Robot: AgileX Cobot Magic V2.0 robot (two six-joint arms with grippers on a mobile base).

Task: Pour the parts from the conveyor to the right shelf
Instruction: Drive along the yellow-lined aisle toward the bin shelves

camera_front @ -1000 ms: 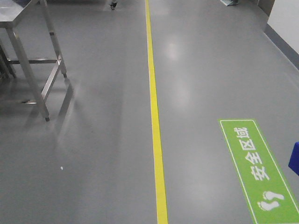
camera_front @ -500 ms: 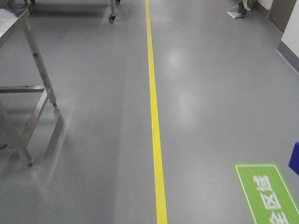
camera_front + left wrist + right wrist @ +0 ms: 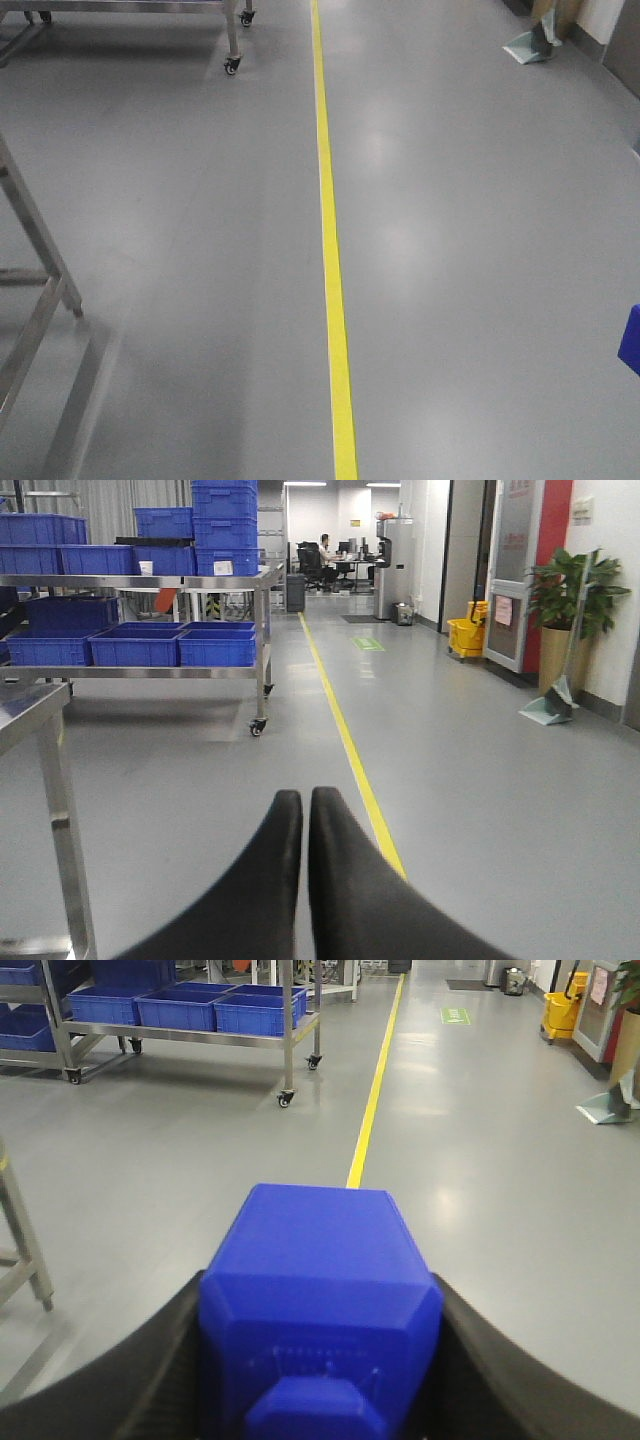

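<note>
Finding one: the left gripper [image 3: 306, 798] has its two black fingers pressed together tip to tip, with nothing between them.

Finding two: the right gripper [image 3: 320, 1305] pinches the small bright-blue boxy plastic block [image 3: 318, 1260] from both sides, with its square nub toward the wrist camera. The block is held off the grey floor [image 3: 480, 250], above a point just right of the yellow floor line [image 3: 330, 250].

Finding three: the conveyor belt shows in no view. A wheeled stainless-steel rack [image 3: 286, 1020] carrying large blue plastic bins [image 3: 255, 1012] stands ahead, left of the line and well apart from me. I cannot make out rollers on it, so I cannot confirm it is the right shelf.

Assessment: I judge this the carry stage, with the part picked and not yet delivered. The next move calls for closing on the shelf, squaring the right wrist over an open bin, then tipping and letting go. The left fingers have no duty until then.
</note>
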